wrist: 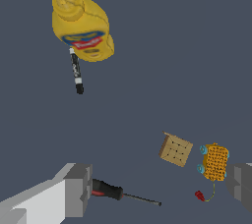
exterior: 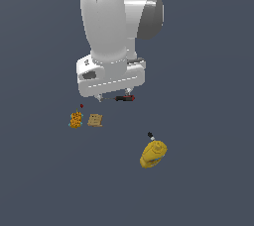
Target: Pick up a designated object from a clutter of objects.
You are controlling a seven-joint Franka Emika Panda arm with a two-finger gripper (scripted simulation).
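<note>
Tool hangs over the desk with its fingers spread wide, gripping nothing. Tan block lies flat just beside the orange lump, near the screwdriver, well apart from the yellow bottle; no desk edges show.

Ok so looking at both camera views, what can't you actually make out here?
- Screwdriver: in the exterior view its shaft end is hidden behind the tool; in the wrist view its handle end is covered by one finger.
- Tan block: too small in the exterior view to read its face marks.
- Black marker by the yellow bottle: only its tip shows in the exterior view.
- Tool fingers: cut off by the wrist view's edges.
</note>
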